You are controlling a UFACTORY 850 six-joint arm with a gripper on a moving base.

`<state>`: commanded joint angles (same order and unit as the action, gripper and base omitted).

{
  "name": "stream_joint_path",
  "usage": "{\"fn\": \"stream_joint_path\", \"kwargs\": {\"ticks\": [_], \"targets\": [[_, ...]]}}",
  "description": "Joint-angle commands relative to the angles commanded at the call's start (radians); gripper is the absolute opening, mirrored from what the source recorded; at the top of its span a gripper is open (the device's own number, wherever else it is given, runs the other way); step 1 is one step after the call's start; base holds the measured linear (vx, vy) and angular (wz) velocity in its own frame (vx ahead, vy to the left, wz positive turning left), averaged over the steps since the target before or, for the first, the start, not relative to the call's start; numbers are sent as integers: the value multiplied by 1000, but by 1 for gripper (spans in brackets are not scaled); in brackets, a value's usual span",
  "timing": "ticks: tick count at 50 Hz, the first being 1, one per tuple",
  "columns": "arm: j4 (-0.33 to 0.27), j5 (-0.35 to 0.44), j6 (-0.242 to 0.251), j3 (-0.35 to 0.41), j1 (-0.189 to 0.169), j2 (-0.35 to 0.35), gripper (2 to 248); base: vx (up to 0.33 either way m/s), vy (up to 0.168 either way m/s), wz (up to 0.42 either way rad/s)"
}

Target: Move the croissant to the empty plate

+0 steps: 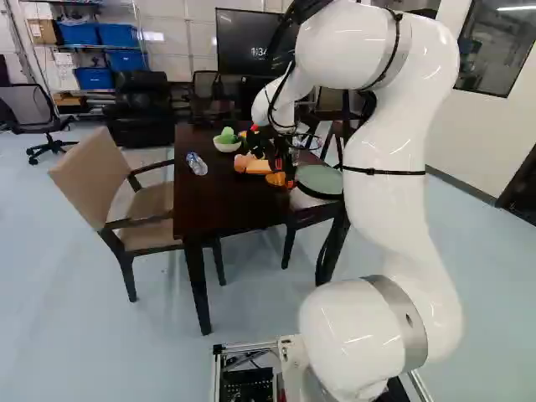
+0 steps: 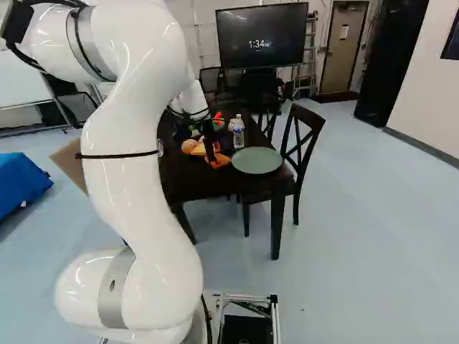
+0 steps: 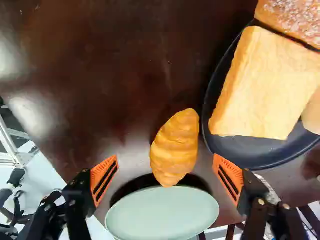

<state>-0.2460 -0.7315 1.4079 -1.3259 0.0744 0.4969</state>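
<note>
In the right base view my gripper (image 2: 210, 149) is low over the table's near part, close to the croissant (image 2: 221, 160). The wrist view shows the gripper (image 3: 165, 169) open, its orange pads wide apart. Between and slightly ahead of the fingertips lies the croissant (image 3: 175, 148) on the dark wood, touched by neither finger. One of its ends overlaps the rim of the pale green plate (image 3: 162, 214) in this view; whether they touch I cannot tell. That plate (image 2: 257, 160) is bare, at the table's near corner.
A black plate (image 3: 245, 156) with toast (image 3: 260, 85) and other bread lies beside the croissant. One bottle (image 2: 238, 132) stands behind the green plate; another (image 1: 197, 163) lies on the table (image 1: 222, 197). A bowl (image 1: 226, 144) sits farther back. Chairs (image 1: 142, 209) flank the table.
</note>
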Motion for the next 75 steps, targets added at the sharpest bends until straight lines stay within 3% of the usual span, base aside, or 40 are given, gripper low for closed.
{"fn": "stream_joint_path", "kwargs": {"ticks": [24, 75], "targets": [[0, 0, 0, 0, 0, 0, 247, 0, 0, 0], [0, 0, 0, 0, 0, 0, 129, 0, 0, 0]]}}
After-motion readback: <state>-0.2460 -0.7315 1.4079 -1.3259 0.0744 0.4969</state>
